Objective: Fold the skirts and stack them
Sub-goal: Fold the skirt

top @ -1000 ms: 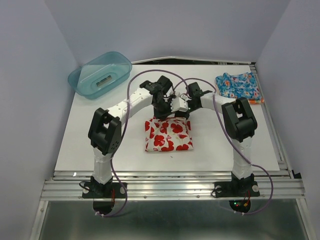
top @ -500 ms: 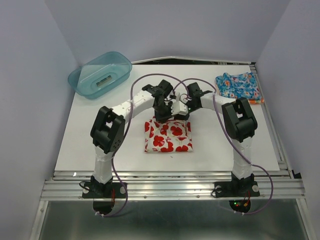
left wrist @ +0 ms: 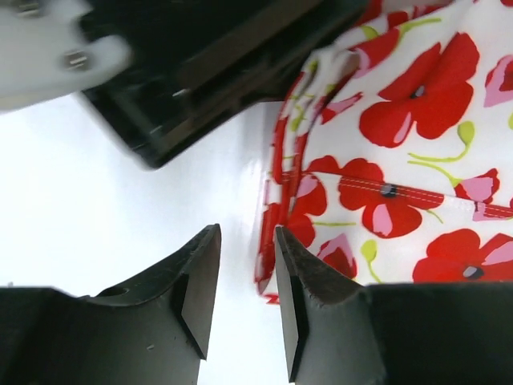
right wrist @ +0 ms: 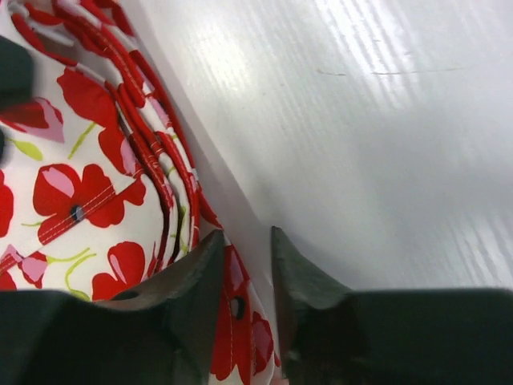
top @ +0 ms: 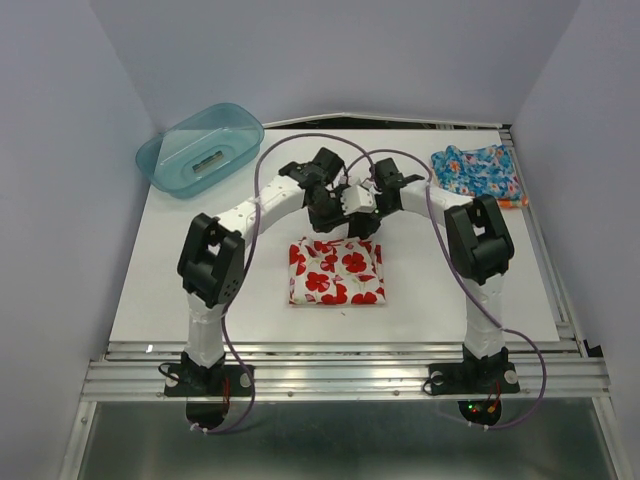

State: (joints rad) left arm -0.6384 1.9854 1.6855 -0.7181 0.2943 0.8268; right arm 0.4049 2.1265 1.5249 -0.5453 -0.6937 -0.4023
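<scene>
The white skirt with red poppies (top: 337,272) lies folded on the table in front of both arms. Both grippers hang close together over its far edge. My left gripper (top: 331,224) (left wrist: 247,233) is open, with only bare table between its fingers and the skirt's (left wrist: 417,152) edge just right of them. My right gripper (top: 367,222) (right wrist: 245,234) is open too, and a corner of the poppy skirt (right wrist: 80,192) lies loose in the gap between its fingers. The blue floral skirt (top: 477,171) lies at the far right, with an orange edge (top: 514,203) showing under it.
A translucent teal tub (top: 200,149) stands at the far left corner of the white table (top: 200,290). The right arm's black wrist (left wrist: 216,72) fills the top of the left wrist view, very near my left gripper.
Both grippers have opened and drawn back a little from the poppy skirt's far edge. The skirt has stayed folded where it was.
</scene>
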